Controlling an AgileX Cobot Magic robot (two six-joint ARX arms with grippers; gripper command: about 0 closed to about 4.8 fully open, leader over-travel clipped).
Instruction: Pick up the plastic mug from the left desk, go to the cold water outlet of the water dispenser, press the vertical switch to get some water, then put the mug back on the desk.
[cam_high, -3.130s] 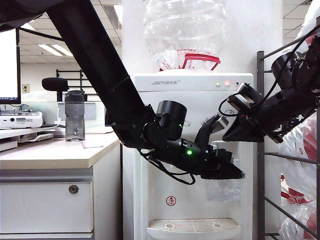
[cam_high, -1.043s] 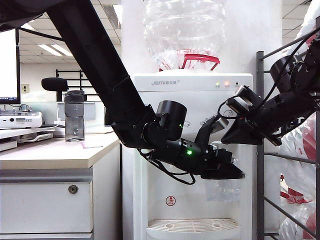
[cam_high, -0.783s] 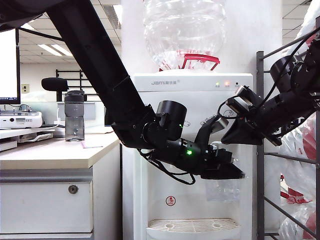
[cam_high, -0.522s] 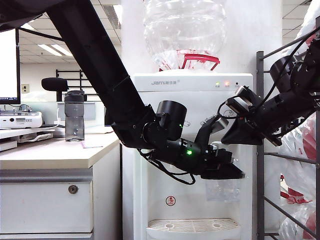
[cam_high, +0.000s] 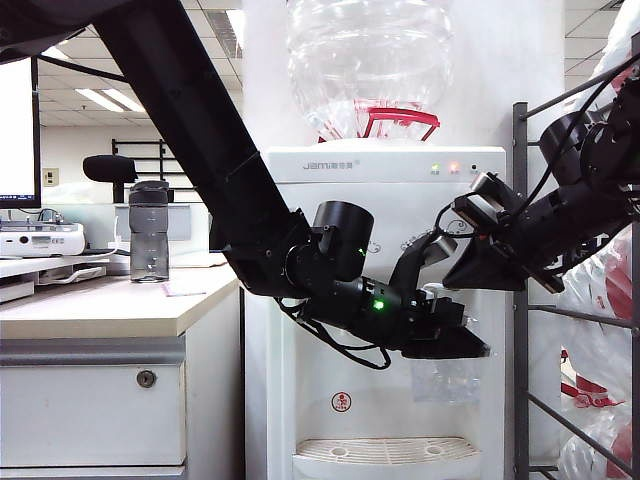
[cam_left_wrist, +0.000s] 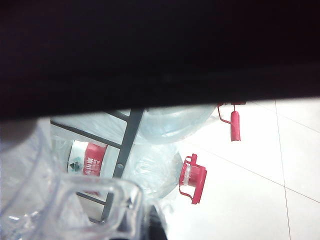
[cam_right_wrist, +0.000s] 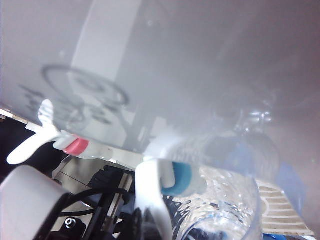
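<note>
My left gripper (cam_high: 455, 345) reaches across to the water dispenser (cam_high: 380, 175) and is shut on the plastic mug (cam_high: 445, 378), which hangs upright above the drip grille. In the left wrist view the mug's clear handle (cam_left_wrist: 95, 205) sits next to the dark finger (cam_left_wrist: 152, 229). My right gripper (cam_high: 462, 272) is shut, just above the mug at the taps. In the right wrist view the vertical switch (cam_right_wrist: 150, 200) tops the cold water outlet (cam_right_wrist: 179, 179), and the mug's rim (cam_right_wrist: 220, 212) is right under it. I cannot tell whether there is water in the mug. The left desk (cam_high: 110, 305) is at the left.
A smoky-grey bottle (cam_high: 149, 232) and a printer (cam_high: 40, 240) stand on the desk. The red-banded tap (cam_right_wrist: 75, 146) is beside the blue one. A big clear bottle (cam_high: 370, 60) tops the dispenser, above the drip grille (cam_high: 385, 452). A metal rack (cam_high: 522, 300) of spare bottles (cam_left_wrist: 192, 177) stands close on the right.
</note>
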